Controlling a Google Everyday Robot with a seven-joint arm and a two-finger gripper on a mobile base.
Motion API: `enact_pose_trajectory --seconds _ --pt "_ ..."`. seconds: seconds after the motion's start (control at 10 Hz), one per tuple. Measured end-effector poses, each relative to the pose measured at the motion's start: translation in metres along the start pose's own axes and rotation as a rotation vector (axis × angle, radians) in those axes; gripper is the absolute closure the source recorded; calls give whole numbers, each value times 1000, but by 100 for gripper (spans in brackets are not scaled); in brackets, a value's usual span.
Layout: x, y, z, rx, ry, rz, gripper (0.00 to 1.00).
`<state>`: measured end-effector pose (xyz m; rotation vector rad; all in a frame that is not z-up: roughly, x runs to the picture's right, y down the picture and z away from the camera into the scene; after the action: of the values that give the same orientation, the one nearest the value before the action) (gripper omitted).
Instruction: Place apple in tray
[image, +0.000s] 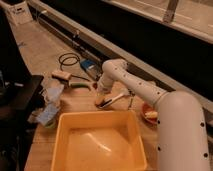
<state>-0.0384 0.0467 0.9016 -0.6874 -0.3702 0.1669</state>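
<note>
Camera view, hand (104, 100): low over the bench (80, 104); whether it is open or closed, I cannot tell.
Apple (98, 101): on the bench right against the hand, partly hidden by it; grip unclear.
Tray (60, 131): just in front of the hand, no apple inside.
Progress: early, I judge; securing, lifting and dropping into the tray remain.

light: dim, warm, from overhead | brightest: white arm (135, 85) and yellow tray (58, 136), pale glare streak on its floor | shadow: claw (102, 101) low over the tabletop (75, 103) just behind tray's far rim, shaded beneath arm | focus: soft throughout, corners murky
</note>
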Motion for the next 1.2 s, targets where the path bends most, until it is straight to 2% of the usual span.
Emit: enact_pose_trajectory --seconds 0.2,0.5,0.7,0.8,0.9,1.2 --pt "2 -2 9 -14 2 0 42" --pt "7 -1 16 -16 6 2 70" --pt "11 0 15 -13 5 9 92" --pt "14 0 11 -11 2 12 98" --pt "14 2 4 -8 -7 12 100" --pt "1 1 -46 58 -53 -15 100"
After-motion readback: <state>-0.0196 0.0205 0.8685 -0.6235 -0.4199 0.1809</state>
